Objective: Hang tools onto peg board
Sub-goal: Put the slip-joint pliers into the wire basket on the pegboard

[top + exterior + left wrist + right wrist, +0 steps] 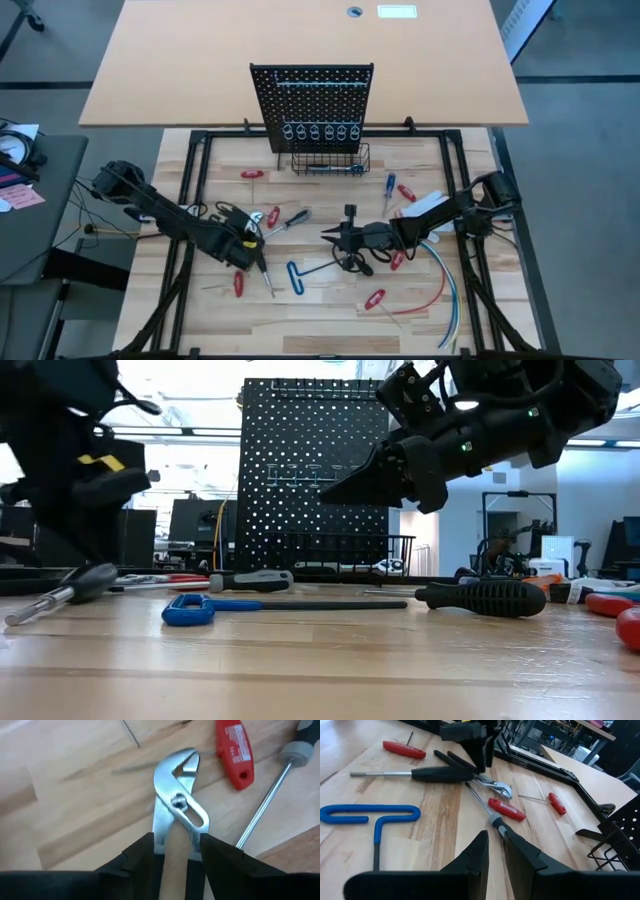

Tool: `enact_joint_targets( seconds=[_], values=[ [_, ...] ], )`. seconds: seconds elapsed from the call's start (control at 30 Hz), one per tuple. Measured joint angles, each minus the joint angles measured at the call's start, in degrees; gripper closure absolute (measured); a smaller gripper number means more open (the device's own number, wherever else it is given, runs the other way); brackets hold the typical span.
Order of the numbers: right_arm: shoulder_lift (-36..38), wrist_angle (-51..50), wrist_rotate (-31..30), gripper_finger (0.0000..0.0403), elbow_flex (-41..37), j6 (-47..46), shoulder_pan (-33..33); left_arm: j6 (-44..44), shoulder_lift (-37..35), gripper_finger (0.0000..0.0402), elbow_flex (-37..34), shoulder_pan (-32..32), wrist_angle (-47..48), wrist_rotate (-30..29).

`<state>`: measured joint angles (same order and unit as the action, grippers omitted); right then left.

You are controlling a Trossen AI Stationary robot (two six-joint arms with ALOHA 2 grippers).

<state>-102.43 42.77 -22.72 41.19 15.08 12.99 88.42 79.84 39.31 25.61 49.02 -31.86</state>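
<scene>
2 arms in play: only the left one is actually on a tool right now
left gripper (172, 851): low over the wood on the left side of the table, fingers spread to either side of the pliers (176, 800) where the handles start, not visibly squeezing yet
pliers axis: silver head sticks straight out ahead of the fingers, handles run back under the wrist, so the tool's long line matches the gripper's reach and the fingers would close across the handles
neighbours: a red-handled tool (236, 751) and a screwdriver shaft (262, 807) lie just beside the pliers head, the red one's shaft running under it, fairly close if the lift swings sideways
right gripper (494, 851): hovering mid-table above the boards, fingers nearly pressed together with a thin gap, nothing between them
nearer arm: left, easily; the right one is well apart from the pliers
peg board (310, 95): upright at the far edge of the wood, up-table and to the right of the left gripper, so my guess is the carry goes forward and inward
still lying around: blue T-handle hex key (297, 275) between the 2 grippers
</scene>
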Motion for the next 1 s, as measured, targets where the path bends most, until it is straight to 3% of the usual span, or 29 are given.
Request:
enact_joint_targets(
  seconds=[0.13,0.27,0.7,1.0],
  values=[
    [0.00,-0.57,0.02,0.0336,0.00,0.01,0.00,-4.89,-2.24,0.0255,0.24,-0.44,0.50,0.04],
    [0.00,-0.78,0.02,0.0336,0.00,0.00,0.00,-7.55,-5.69,0.0235,0.31,0.37,0.39,1.77],
    [0.00,-0.81,0.04,0.0337,0.00,-0.01,0.11,-3.51,-3.17,0.0080,-8.02,-1.92,-10.03,-0.55],
    [0.00,-0.85,0.07,0.0337,0.00,-0.01,0.11,-7.05,-3.01,0.0071,-13.30,-4.61,-21.24,-2.95]
  ],
)
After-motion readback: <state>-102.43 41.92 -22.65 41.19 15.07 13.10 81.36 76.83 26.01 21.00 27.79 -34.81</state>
